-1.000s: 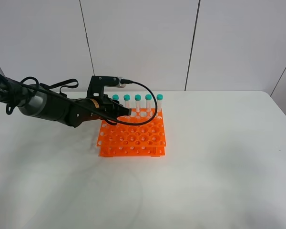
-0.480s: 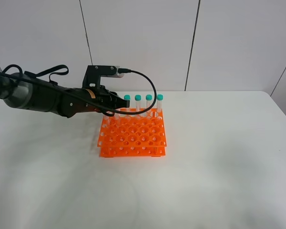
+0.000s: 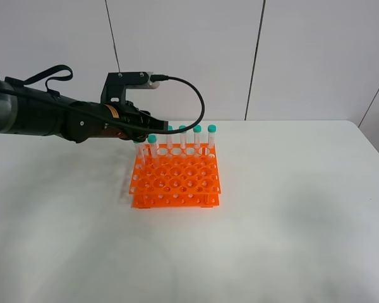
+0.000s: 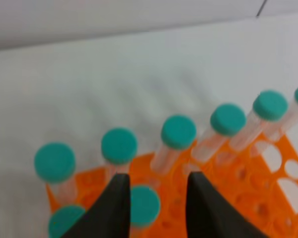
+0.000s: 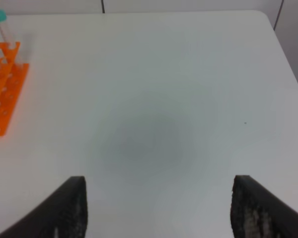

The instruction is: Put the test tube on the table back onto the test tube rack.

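Note:
The orange test tube rack (image 3: 177, 180) stands on the white table (image 3: 284, 214). Several teal-capped tubes (image 3: 197, 136) stand upright in its back row. Two more test tubes stand in the second row at the left. No tube lies on the table in view. My left gripper (image 3: 153, 128) hovers just above the rack's back left and is open and empty. In the left wrist view (image 4: 158, 181) its dark fingers (image 4: 114, 208) frame the rack (image 4: 228, 198) and one second-row tube's cap (image 4: 145, 206). My right gripper (image 5: 169, 208) is open and empty over bare table.
A black cable (image 3: 192, 104) loops from the left wrist above the rack. White wall panels (image 3: 189, 57) stand behind the table. The rack's corner with one tube (image 5: 2, 29) shows in the right wrist view.
My left gripper has risen and drawn back to the left from the rack. A teal-capped tube now shows standing in the second row where the gripper was.

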Controlling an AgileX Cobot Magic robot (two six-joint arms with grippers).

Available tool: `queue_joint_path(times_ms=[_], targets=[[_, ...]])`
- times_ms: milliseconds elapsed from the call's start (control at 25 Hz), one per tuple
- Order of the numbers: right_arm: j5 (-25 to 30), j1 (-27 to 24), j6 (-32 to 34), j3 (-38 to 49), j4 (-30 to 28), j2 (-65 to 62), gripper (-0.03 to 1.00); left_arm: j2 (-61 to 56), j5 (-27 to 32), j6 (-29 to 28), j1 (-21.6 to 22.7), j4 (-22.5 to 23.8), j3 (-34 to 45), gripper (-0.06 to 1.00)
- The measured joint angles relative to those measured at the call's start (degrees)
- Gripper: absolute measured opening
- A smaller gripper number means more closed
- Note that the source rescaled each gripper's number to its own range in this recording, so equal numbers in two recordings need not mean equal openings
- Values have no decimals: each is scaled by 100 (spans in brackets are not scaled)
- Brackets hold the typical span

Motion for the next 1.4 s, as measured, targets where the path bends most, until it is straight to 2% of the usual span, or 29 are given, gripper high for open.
queue_joint_path(times_ms=[160,320,560,840,1000,1120,1400], targets=[[0,0,0,0,0,0,59,-275,343,-11,33,5,0,9],[0,0,0,0,0,0,59,-621,761,-11,268,67,0,9],[0,0,0,0,0,0,59,-984,1359,-11,970,265,-6,9],[0,0,0,0,0,0,59,-1100,1849,-11,1928,284,-6,9],[0,0,0,0,0,0,59,-1101,2037,-11,2301,284,-6,9],[0,0,0,0,0,0,59,-1107,2096,-11,2480,289,21,9],[0,0,0,0,0,0,59,-1112,2171,187,2530,303,280,11]])
